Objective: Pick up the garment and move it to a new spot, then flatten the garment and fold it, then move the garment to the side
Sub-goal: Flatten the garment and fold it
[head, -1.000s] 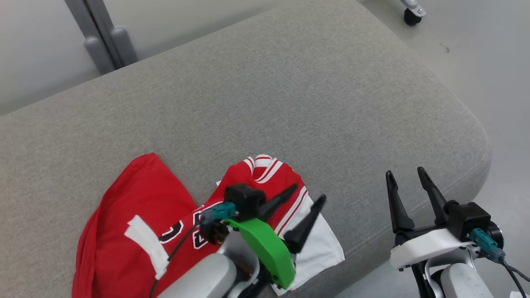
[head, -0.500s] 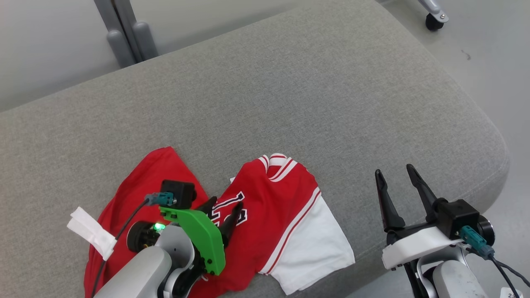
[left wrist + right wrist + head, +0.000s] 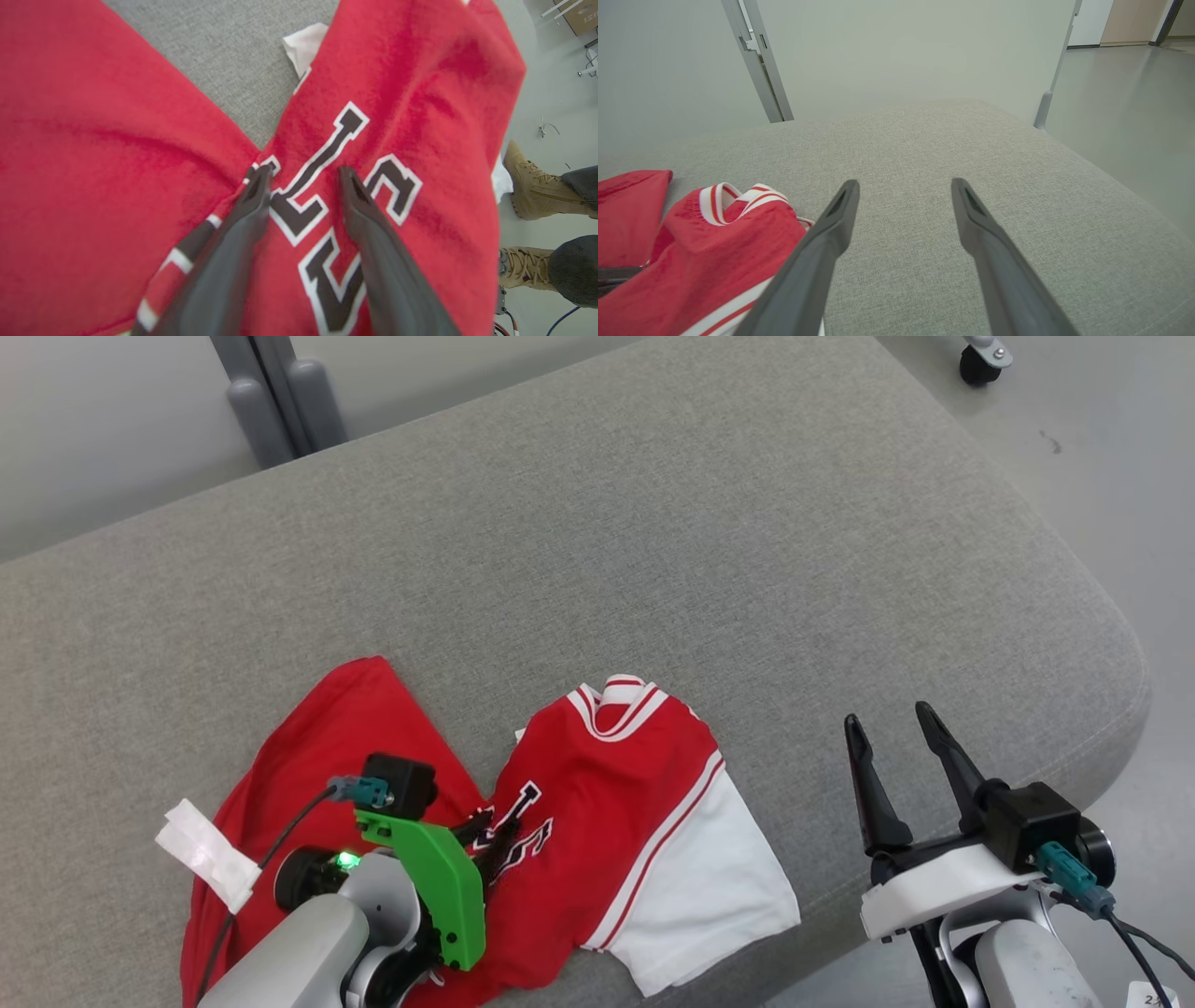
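Garment [image 3: 644,803] crosswise, collar [image 3: 618,696] toward far edge

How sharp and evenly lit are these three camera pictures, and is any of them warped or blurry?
Head view: soft, even light, no glare, the grey cushion weave sharp. Left wrist view: wide-angle stretch toward the edges, the red garment fuzzy up close around the left gripper. Right wrist view: the right gripper fingers soften toward the bottom edge, fabric beyond them crisp.
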